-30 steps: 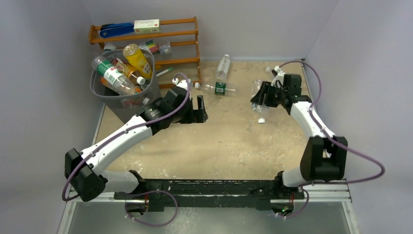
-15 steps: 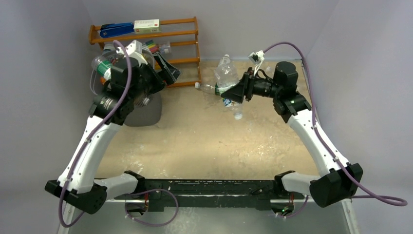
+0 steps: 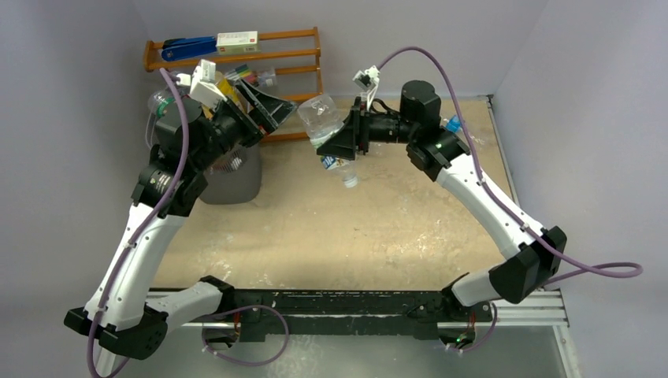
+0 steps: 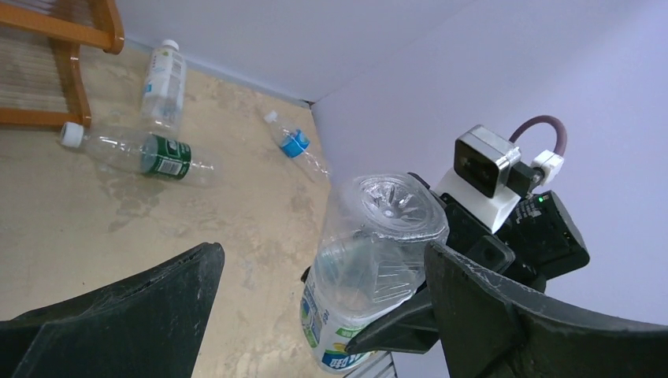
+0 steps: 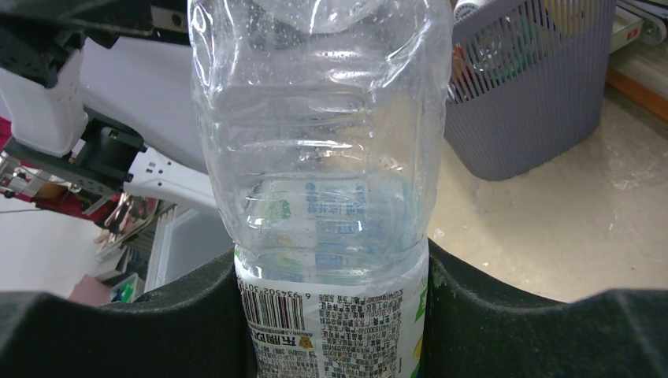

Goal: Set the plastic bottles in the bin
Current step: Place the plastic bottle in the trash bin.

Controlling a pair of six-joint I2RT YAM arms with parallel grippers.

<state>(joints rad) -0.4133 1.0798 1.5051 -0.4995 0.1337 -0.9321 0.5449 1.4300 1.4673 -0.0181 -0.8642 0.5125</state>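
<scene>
My right gripper (image 3: 340,146) is shut on a clear plastic bottle (image 3: 321,126) with a white and green label, held in the air above the table's far middle. In the right wrist view the bottle (image 5: 323,157) sits squeezed between both fingers of that gripper (image 5: 331,268). Its base points left at my left gripper (image 3: 272,109), which is open and raised beside the bin (image 3: 240,177). From the left wrist, the bottle (image 4: 378,260) appears between the spread fingers (image 4: 118,323) without touching them. The grey bin (image 5: 528,87) holds several bottles and is largely hidden by the left arm.
Three bottles lie on the table: a green-labelled one (image 4: 138,150), a white-labelled one (image 4: 161,79) and a blue-labelled one (image 4: 295,142). The orange wooden rack (image 3: 236,47) stands at the back wall behind the bin. Walls close the table at the left, back and right.
The right gripper lifted the bottle from the table's right side and carried it left. The left arm rose higher beside the bin, jaws wide.
</scene>
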